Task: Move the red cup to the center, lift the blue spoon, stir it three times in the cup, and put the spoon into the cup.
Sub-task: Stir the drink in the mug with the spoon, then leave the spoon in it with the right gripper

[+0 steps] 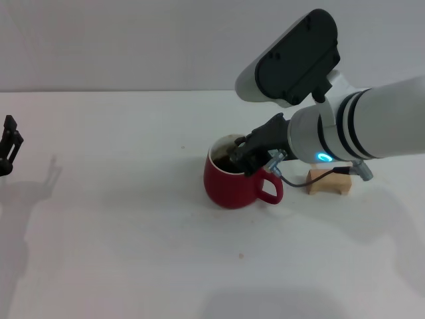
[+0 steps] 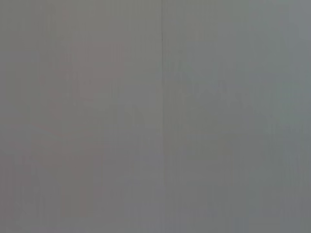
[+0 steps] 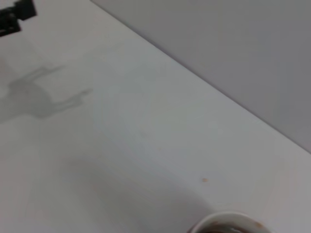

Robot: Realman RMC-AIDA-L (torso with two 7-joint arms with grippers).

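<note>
Red cup (image 1: 231, 186) sits upright on the white table (image 1: 133, 252), a little right of centre in the head view, loop handle turned to the right and toward the near side. White inner rim visible; the inside reads dark, contents not clear beyond that. Right gripper (image 1: 242, 158) hangs directly over the cup mouth, its dark fingers dipping to rim level at the right side of the opening; the jaws are nearly shut, most likely pinching something, but what it is cannot be told, since the fingers overlap the dark interior. Blue spoon not identifiable in any view. Just right of the cup, partly behind the right arm, a tan wooden block (image 1: 328, 182) rests on the table, apart from the cup. Left gripper (image 1: 9, 146) is parked at the far left edge, well away from the cup; its jaws are open. Right wrist view catches only a sliver of the cup's white rim (image 3: 224, 222) and bare table, with the left gripper (image 3: 17, 15) far off. Left wrist view shows plain grey surface only.
</note>
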